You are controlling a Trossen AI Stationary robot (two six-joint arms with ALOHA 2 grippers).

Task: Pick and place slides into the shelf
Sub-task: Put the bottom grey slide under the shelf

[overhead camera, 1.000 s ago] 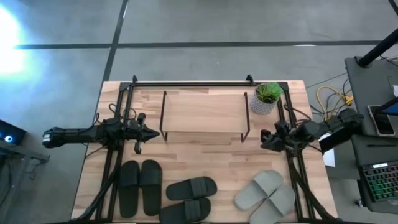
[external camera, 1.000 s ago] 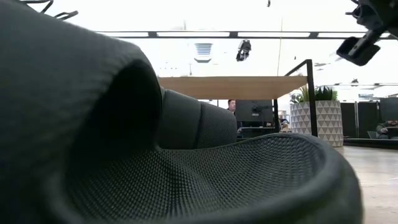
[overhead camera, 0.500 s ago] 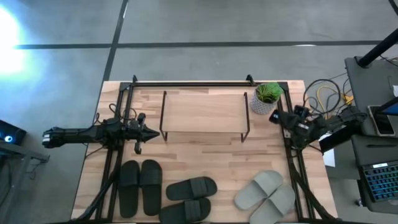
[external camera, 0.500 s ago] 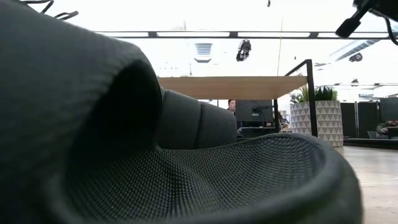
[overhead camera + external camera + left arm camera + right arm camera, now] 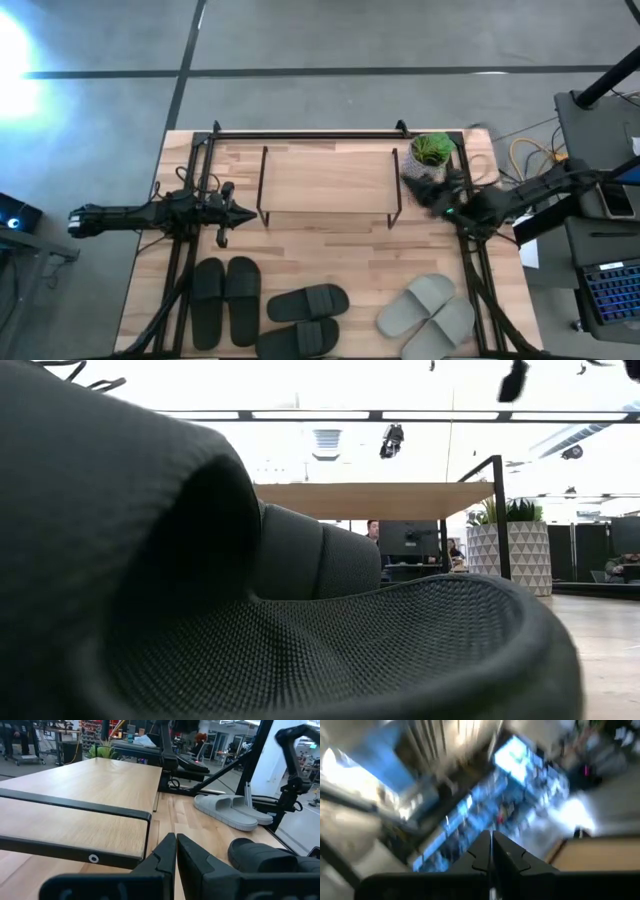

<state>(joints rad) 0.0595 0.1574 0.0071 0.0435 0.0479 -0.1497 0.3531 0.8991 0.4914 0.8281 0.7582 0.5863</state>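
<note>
Slides (image 5: 320, 315) untouched; R end effector (image 5: 425, 192) blurred, closed; L end effector (image 5: 248, 213) closed, empty.

Black slide (image 5: 250, 590) filling low view, hiding table and other pairs. Right gripper (image 5: 428, 193) showing only as blur in high view, overlapping plant pot (image 5: 428, 158). Right wrist view smearing everything beyond fingers. Black pair (image 5: 305, 318) running off bottom edge.

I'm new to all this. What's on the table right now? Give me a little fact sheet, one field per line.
Shelf: shelf at the table's back, nothing on top
Slides: black pair, dark olive pair, pale grey pair, all along the front edge
Plant: potted plant beside the shelf
Left gripper: left gripper shut, empty
Right gripper: right gripper shut, empty, near the plant
</note>
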